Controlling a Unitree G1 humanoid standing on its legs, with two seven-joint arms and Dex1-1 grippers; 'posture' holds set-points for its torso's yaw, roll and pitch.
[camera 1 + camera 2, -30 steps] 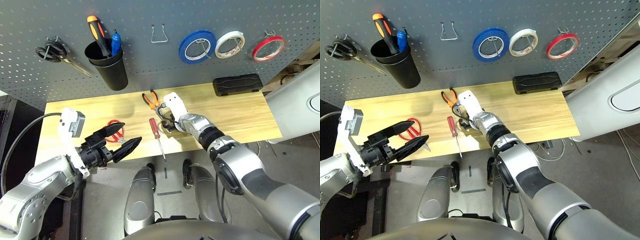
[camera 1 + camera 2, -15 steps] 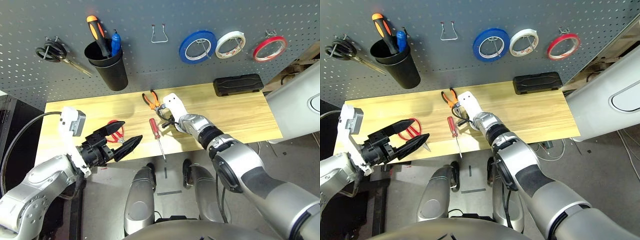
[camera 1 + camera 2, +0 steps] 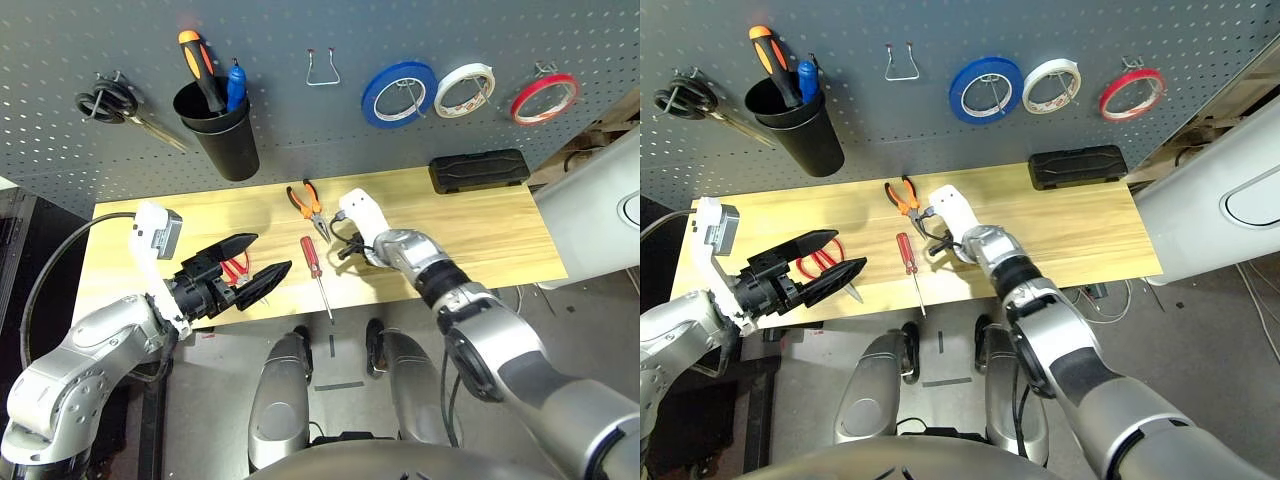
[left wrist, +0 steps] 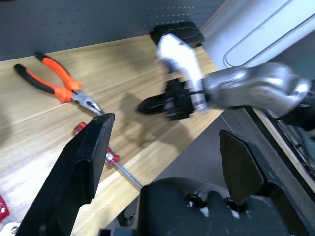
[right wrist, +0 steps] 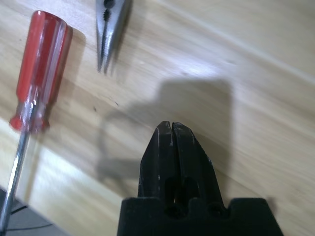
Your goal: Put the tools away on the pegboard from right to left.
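On the pegboard (image 3: 300,130), the red tape ring (image 3: 543,97) already hung from the hook at the far right, beside the white tape roll (image 3: 464,89) and the blue tape roll (image 3: 396,93), so the first of the four tools looked done. The other three lay on the table (image 3: 480,225) below the pegboard. The pliers (image 3: 308,205) rested under the empty wire hook (image 3: 320,70), the screwdriver (image 3: 315,270) lay just in front of them, and the red-handled scissors (image 3: 232,268) sat below the black cup (image 3: 222,135), partly behind the left gripper (image 3: 250,268), whose fingers were spread wide and empty. The right gripper (image 5: 171,135) hovered just beside the pliers' tip, its fingers pressed together on nothing. Going right to left, the pliers were probably next.
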